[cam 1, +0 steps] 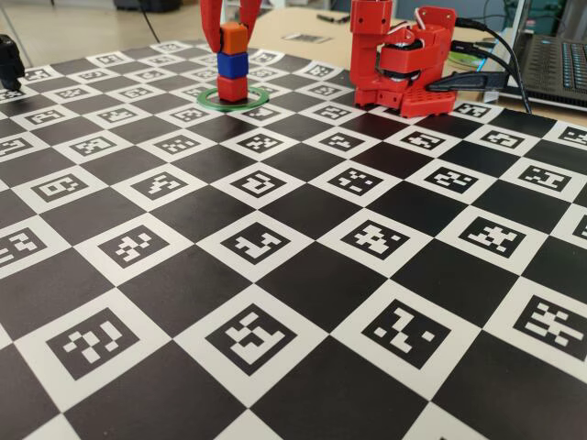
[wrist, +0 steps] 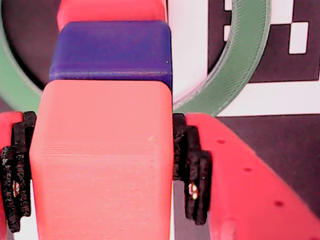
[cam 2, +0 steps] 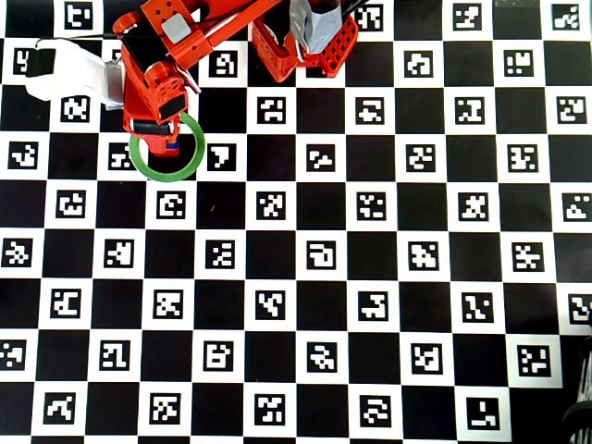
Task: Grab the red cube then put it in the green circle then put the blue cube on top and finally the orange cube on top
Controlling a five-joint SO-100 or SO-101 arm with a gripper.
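The green circle (cam 1: pixel 258 99) lies on the far left of the checkered mat. Inside it stands a stack: the red cube (cam 1: pixel 232 89) at the bottom, the blue cube (cam 1: pixel 232 64) on it, the orange cube (cam 1: pixel 234 38) on top. My red gripper (cam 1: pixel 231 37) comes down from above and is shut on the orange cube. In the wrist view the black pads (wrist: pixel 192 170) press both sides of the orange cube (wrist: pixel 102 160), with the blue cube (wrist: pixel 112 50), the red cube (wrist: pixel 110 10) and the ring (wrist: pixel 240 65) beyond. In the overhead view the arm hides most of the stack inside the ring (cam 2: pixel 190 162).
The arm's red base (cam 1: pixel 404 64) stands at the back right of the stack. A laptop (cam 1: pixel 559 55) and cables lie beyond the mat at the far right. A black object (cam 1: pixel 9 60) sits at the far left edge. A white item (cam 2: pixel 65 74) lies left of the arm.
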